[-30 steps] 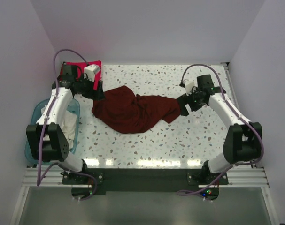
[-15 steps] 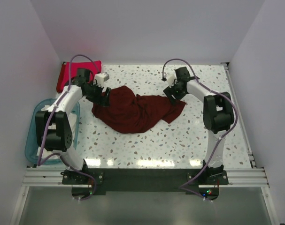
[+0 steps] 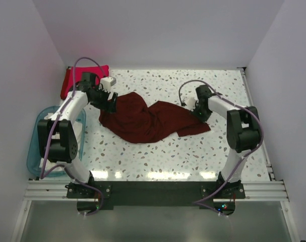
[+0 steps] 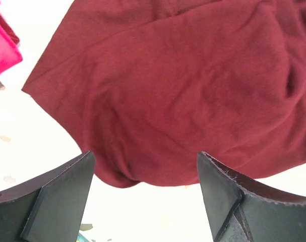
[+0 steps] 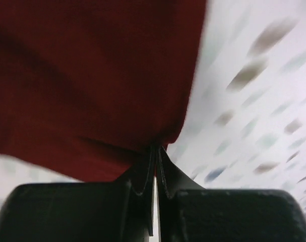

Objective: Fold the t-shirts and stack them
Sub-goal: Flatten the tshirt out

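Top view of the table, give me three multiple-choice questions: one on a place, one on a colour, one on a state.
1. Where on the table is the crimson shirt? A far-left corner; B near-right corner; C centre.
2. The tub is: A green; B blue; C yellow.
3. The right jaws are: A wide open; B out of view; C shut on the maroon shirt.
Answers: A, red cloth lies at the far-left edge; B, its rim is translucent blue; C, the right wrist view shows them pinching the shirt's edge.
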`<state>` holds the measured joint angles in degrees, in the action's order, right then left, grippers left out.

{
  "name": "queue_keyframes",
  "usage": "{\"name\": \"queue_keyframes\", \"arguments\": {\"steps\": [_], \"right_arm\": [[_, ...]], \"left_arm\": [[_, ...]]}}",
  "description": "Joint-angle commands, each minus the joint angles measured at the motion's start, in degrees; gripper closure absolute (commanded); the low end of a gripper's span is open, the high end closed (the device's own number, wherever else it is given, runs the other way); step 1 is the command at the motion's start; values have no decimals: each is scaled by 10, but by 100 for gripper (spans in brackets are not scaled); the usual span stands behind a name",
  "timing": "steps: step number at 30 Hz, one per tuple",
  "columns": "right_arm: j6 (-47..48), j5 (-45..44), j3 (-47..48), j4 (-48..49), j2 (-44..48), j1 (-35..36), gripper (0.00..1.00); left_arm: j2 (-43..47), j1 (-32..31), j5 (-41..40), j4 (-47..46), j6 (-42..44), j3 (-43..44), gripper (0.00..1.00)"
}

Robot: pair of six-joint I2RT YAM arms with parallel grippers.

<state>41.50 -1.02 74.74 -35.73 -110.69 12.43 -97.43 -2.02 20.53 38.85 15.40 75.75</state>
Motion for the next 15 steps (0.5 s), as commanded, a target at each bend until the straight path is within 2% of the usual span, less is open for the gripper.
{"name": "queue_keyframes", "arguments": {"steps": [1,2,3,5,6,7,8,9,11,12,15], "right_arm": [[127,-23,-131,-153,120,-34,100],[147,-10,-151,-213,190,-34,100],[195,9,-171,-255,218,-34,100],[222,76,-170,-338,276,-32,100],[234,95,-146,-354,281,-33,69],[222,110,-131,-353,280,-35,47],[207,135,-110,-340,271,-35,34],[187,151,-57,-330,230,-35,26],[117,191,8,-308,175,-35,26],[92,201,76,-299,107,-35,28],[4,226,209,-255,20,-33,34]], "left_arm": [[4,4,-13,-11,-7,-6,14],[2,4,-14,-10,-5,-10,14],[0,4,-17,-8,-5,-14,15],[-8,4,-19,1,-1,-10,15],[-11,4,-20,1,1,-5,15],[-17,4,-20,2,2,-2,14],[-20,4,-20,4,2,9,13],[-24,4,-19,6,2,15,13],[-41,4,-15,15,0,29,12],[-46,4,-10,16,-5,38,12],[-66,4,-6,20,-10,52,12]]}}
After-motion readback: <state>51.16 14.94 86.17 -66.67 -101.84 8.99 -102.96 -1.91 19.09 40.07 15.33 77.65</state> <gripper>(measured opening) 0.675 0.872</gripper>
